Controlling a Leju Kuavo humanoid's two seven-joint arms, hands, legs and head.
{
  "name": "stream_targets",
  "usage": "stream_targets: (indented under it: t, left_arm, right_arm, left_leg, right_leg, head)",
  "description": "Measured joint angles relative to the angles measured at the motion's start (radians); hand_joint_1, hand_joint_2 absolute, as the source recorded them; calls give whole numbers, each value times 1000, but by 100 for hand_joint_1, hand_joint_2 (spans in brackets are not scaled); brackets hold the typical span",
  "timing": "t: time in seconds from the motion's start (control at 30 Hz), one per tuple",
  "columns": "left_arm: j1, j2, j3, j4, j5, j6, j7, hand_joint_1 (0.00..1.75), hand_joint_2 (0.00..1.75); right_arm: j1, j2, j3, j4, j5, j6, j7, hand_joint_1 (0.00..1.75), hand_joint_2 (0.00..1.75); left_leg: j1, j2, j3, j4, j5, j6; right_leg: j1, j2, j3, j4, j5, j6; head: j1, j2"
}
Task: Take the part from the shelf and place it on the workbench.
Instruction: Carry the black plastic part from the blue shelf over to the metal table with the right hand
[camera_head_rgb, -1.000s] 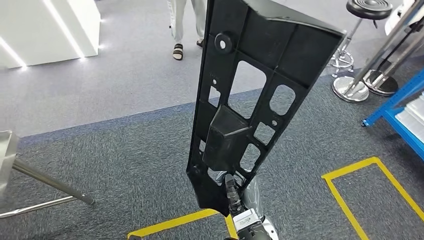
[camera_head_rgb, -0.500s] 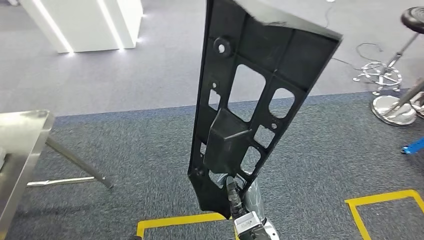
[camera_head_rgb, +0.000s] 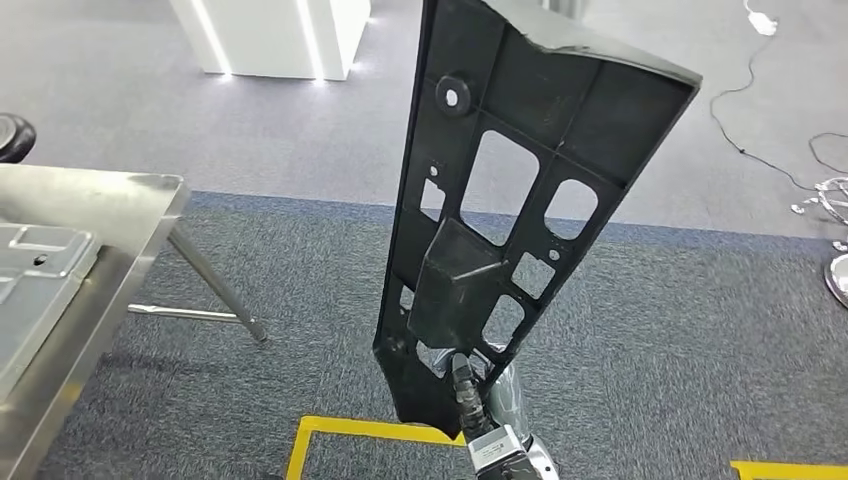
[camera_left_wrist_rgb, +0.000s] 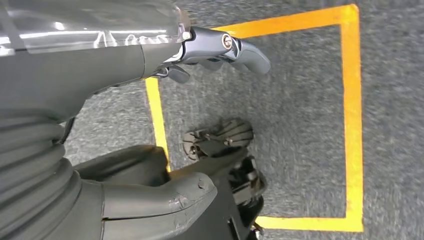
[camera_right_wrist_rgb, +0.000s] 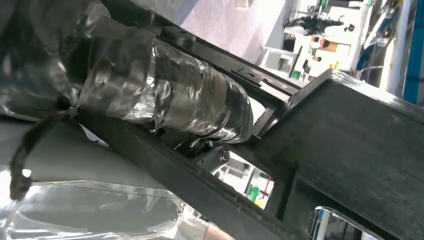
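Part (camera_head_rgb: 500, 200) upright above right hand (camera_head_rgb: 470, 395) | hand clamps its lower end

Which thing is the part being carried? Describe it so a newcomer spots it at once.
Start at the grey carpet in the head view's middle. Rising from the right hand is the black plastic panel, held upright. Unlike the steel workbench on the left, it is dark, ribbed and pierced by cut-outs.

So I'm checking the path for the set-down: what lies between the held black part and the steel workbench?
In the head view, only bare grey carpet separates the black part, held by the right hand, from the workbench.
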Motion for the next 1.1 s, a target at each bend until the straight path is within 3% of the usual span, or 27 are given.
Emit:
stream_targets:
  t: [0.03, 0.1, 0.13, 0.17, 0.2, 0.23, 0.3, 0.37, 0.43, 0.47, 0.53, 0.6, 0.63, 0.67, 0.7, 0.77, 0.83, 0.87, 0.9, 0.97, 1.03, 1.1]
  left_arm:
    - [-1, 0, 0, 0, 0, 1, 0, 0, 175]
    - [-4, 0, 0, 0, 0, 2, 1, 0, 175]
    - [-5, 0, 0, 0, 0, 3, 1, 0, 175]
    - [-5, 0, 0, 0, 0, 3, 1, 0, 175]
    - [-4, 0, 0, 0, 0, 3, 1, 0, 175]
    - [-3, 0, 0, 0, 0, 3, 1, 0, 175]
    - [-3, 0, 0, 0, 0, 3, 1, 0, 175]
    - [-3, 0, 0, 0, 0, 3, 1, 0, 175]
    - [-1, 1, 0, 0, -1, 3, 1, 0, 175]
    - [0, 1, 0, 0, -2, 3, 1, 0, 175]
    - [0, 1, 0, 0, -3, 3, 1, 0, 175]
    - [-3, 1, 0, 0, -5, 3, 1, 0, 175]
    - [-3, 1, 0, 0, -6, 2, 1, 0, 175]
    - [-3, 1, 0, 0, -7, 1, 1, 0, 175]
    - [-1, 1, -1, 0, -8, 0, 2, 0, 175]
    - [1, 1, -1, 0, -9, 0, 2, 0, 175]
    - [-2, 2, -1, 0, -9, 0, 2, 0, 175]
    - [-4, 3, -1, 0, -10, 0, 2, 0, 175]
    - [-4, 3, -1, 0, -10, 0, 2, 0, 175]
    - [-2, 3, -1, 0, -10, 0, 2, 0, 175]
    - [-1, 3, -1, 0, -11, 0, 2, 0, 175]
    - [-2, 2, -1, 0, -11, 0, 2, 0, 175]
  right_arm:
    - [0, 0, 0, -1, 0, 0, 0, 175, 0]
    - [1, 0, -1, -2, 0, -1, -1, 175, 0]
    - [2, -1, -1, -2, 0, -1, -1, 175, 0]
    - [2, -1, -2, -2, 0, -1, -1, 175, 0]
    - [2, -1, -2, -2, 0, -1, -1, 175, 0]
    - [2, -1, -2, -2, 0, -1, -1, 175, 0]
    - [3, -1, -2, -2, 0, -1, -1, 175, 0]
    - [4, -1, -3, -2, 0, -1, -1, 175, 0]
    - [5, -1, -3, -2, 0, -1, -1, 175, 0]
    - [5, 0, -3, -2, 0, -1, -1, 175, 0]
    - [5, 1, -3, -4, 0, -1, -1, 175, 0]
    - [5, 1, -3, -4, 0, -2, -1, 175, 0]
    - [6, 1, -4, -4, 0, -2, -2, 175, 0]
    - [6, 1, -5, -4, 0, -2, -2, 175, 0]
    - [7, 1, -6, -5, 0, -3, -2, 175, 0]
    - [8, 1, -7, -6, 1, -3, -1, 175, 0]
    - [9, 2, -8, -10, 1, -4, -1, 175, 0]
    - [9, 2, -9, -12, 1, -5, -2, 175, 0]
    - [11, 2, -10, -14, 2, -6, -2, 175, 0]
    - [12, 3, -12, -19, 3, -8, -3, 175, 0]
    - [13, 4, -14, -24, 4, -10, -6, 175, 0]
    - [16, 5, -17, -27, 4, -13, -7, 175, 0]
  left_leg:
    - [5, -11, 6, -8, 5, 3]
    - [9, -34, 7, -12, 9, 6]
    - [9, -46, 7, -11, 9, 7]
    - [10, -60, 7, -10, 9, 6]
    - [12, -74, 7, -7, 7, 4]
    - [14, -89, 8, -2, 5, 1]
    - [18, -116, 3, 14, -4, -11]
    - [19, -136, -8, 28, -9, -24]
    - [23, -151, -17, 30, -8, -36]
    - [25, -150, -20, 33, -11, -40]
    - [25, -114, -42, 80, -43, -49]
    - [24, -65, -101, 203, -106, -54]
    - [25, -53, -134, 269, -133, -56]
    - [25, -48, -155, 311, -144, -56]
    - [25, -46, -157, 317, -136, -55]
    - [23, -31, -102, 214, -76, -47]
    - [12, 19, -31, 80, -28, -31]
    - [6, 36, -13, 43, -20, -24]
    - [0, 43, -10, 30, -21, -20]
    - [1, 17, -7, 21, -15, -14]
    - [8, -7, 4, 6, -4, -4]
    - [11, -30, 8, 0, 2, 4]
  right_leg:
    - [-2, 28, -14, 35, -23, 4]
    - [-6, 79, -74, 159, -86, 9]
    - [-8, 86, -106, 219, -108, 12]
    - [-10, 89, -126, 253, -110, 15]
    - [-13, 90, -129, 248, -92, 18]
    - [-17, 93, -112, 204, -55, 21]
    - [-28, 128, -57, 73, 16, 28]
    - [-32, 158, -33, 8, 39, 26]
    - [-27, 149, -36, 8, 38, 13]
    - [-25, 140, -34, 5, 39, 6]
    - [-25, 116, -28, -2, 40, -9]
    - [-20, 89, -25, -4, 38, -18]
    - [-17, 74, -25, -4, 37, -20]
    - [-14, 61, -25, -4, 36, -22]
    - [-13, 48, -25, -4, 36, -22]
    - [-11, 26, -22, -5, 34, -21]
    - [-8, 7, -17, -5, 30, -16]
    - [-7, -2, -15, -5, 29, -11]
    - [-7, -11, -13, -6, 28, -7]
    - [-8, -27, -5, -8, 24, 5]
    - [-10, 3, -10, 22, -3, 14]
    - [-11, 62, -59, 131, -64, 18]
  head:
    - [0, 0]
    - [1, 0]
    - [1, 0]
    - [1, 0]
    - [1, 0]
    - [1, 0]
    - [1, 0]
    - [1, 0]
    - [0, 0]
    - [0, 0]
    - [0, 0]
    - [0, 0]
    - [0, 0]
    - [0, 0]
    - [0, 0]
    - [0, 0]
    - [0, 0]
    - [0, 0]
    - [0, 0]
    - [0, 0]
    - [0, 0]
    - [0, 0]
